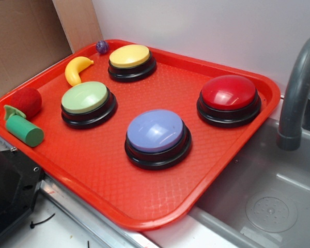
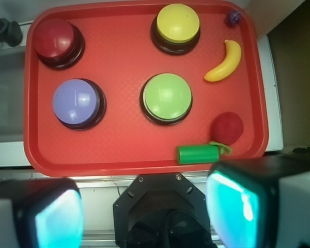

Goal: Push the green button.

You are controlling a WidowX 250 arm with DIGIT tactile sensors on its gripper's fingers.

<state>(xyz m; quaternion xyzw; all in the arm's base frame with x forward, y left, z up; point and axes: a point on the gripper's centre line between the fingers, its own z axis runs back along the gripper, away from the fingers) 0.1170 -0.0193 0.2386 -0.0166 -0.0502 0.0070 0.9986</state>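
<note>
The green button (image 1: pixel 86 97) (image 2: pixel 167 96), pale green dome on a black base, sits on the left half of the red tray (image 1: pixel 108 181) (image 2: pixel 124 155). The wrist view looks straight down on it from high above, near the middle of the picture. My gripper (image 2: pixel 147 214) is open; its two teal pads (image 2: pixel 232 206) stand wide apart at the bottom of that view, over the tray's near edge and the robot base, with nothing between them. The gripper does not show in the exterior view.
On the tray also stand a yellow button (image 1: pixel 130 56) (image 2: pixel 177 23), a red button (image 1: pixel 229 93) (image 2: pixel 55 38) and a blue button (image 1: pixel 155 131) (image 2: pixel 76 102). A toy banana (image 1: pixel 75 69), red ball (image 1: pixel 26 101), green cylinder (image 1: pixel 24 130) and purple ball (image 1: pixel 102 46) lie nearby. A sink with a faucet (image 1: pixel 297 88) is at right.
</note>
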